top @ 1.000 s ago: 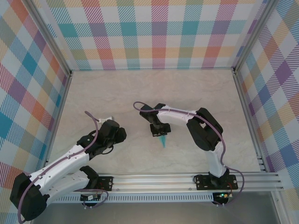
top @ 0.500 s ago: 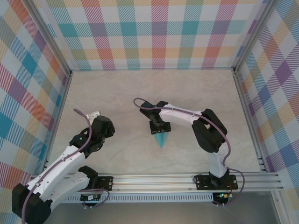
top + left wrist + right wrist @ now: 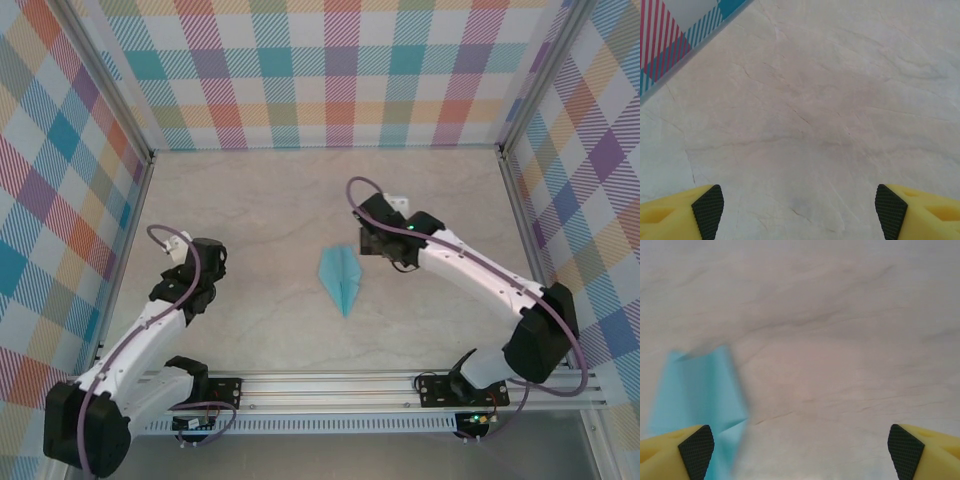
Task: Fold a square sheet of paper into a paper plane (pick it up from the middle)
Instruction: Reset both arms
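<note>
The square sheet of paper lies folded into a light-blue paper plane (image 3: 341, 280) in the middle of the table, nose toward the near edge. In the right wrist view the paper plane (image 3: 695, 395) shows blurred at the lower left, beside the left fingertip. My right gripper (image 3: 383, 240) (image 3: 800, 452) hangs just right of the plane's tail, open, with bare table between its fingers. Well off to the left, my left gripper (image 3: 186, 262) (image 3: 799, 212) stands open over bare table.
Checked walls (image 3: 330, 70) with metal rails close the table (image 3: 250, 210) on the left, back and right. A wall's foot (image 3: 685, 35) is close to the left gripper. An aluminium rail (image 3: 400, 385) carrying the arm bases runs along the near edge.
My right gripper has opened, let go of the plane and drawn back up and to the right. The plane now lies free. My left gripper has opened wider and moved left.
</note>
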Motion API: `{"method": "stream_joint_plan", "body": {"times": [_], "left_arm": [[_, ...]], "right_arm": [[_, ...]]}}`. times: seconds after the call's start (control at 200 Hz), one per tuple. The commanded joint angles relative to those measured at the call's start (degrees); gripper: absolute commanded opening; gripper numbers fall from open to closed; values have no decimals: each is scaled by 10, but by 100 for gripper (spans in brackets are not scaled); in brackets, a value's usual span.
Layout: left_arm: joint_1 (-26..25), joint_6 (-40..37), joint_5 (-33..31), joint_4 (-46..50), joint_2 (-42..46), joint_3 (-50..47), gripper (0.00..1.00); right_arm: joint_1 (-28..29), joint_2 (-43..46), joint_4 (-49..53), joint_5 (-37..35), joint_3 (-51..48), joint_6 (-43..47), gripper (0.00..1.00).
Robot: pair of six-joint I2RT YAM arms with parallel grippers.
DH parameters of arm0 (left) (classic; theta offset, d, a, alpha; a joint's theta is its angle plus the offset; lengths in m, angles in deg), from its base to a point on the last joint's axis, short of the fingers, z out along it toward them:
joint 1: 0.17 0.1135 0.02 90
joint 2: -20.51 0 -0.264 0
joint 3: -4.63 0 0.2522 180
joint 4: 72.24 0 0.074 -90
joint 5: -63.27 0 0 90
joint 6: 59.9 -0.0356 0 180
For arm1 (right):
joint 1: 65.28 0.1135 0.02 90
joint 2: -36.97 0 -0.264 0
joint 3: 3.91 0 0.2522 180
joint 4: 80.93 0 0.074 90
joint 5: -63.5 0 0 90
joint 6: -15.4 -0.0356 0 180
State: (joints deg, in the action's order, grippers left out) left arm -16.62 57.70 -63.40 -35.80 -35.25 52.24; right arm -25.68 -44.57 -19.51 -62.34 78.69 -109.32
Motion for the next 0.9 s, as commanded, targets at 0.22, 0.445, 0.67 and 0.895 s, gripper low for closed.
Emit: {"method": "stream_joint_plan", "body": {"times": [0.22,0.445,0.67,0.895], "left_arm": [[29,-214,-29,-367,-134,-72,88],[54,-270,70,-524,-199,-97,91],[78,-303,167,-596,-255,-88,91],[91,-301,238,-710,-323,-113,100]], "right_arm": [[-196,27,-348,-53,-238,203,100],[-262,-49,-696,70,-335,308,100],[-277,3,-798,196,-413,386,95],[-335,-22,-943,278,-468,377,97]]}}
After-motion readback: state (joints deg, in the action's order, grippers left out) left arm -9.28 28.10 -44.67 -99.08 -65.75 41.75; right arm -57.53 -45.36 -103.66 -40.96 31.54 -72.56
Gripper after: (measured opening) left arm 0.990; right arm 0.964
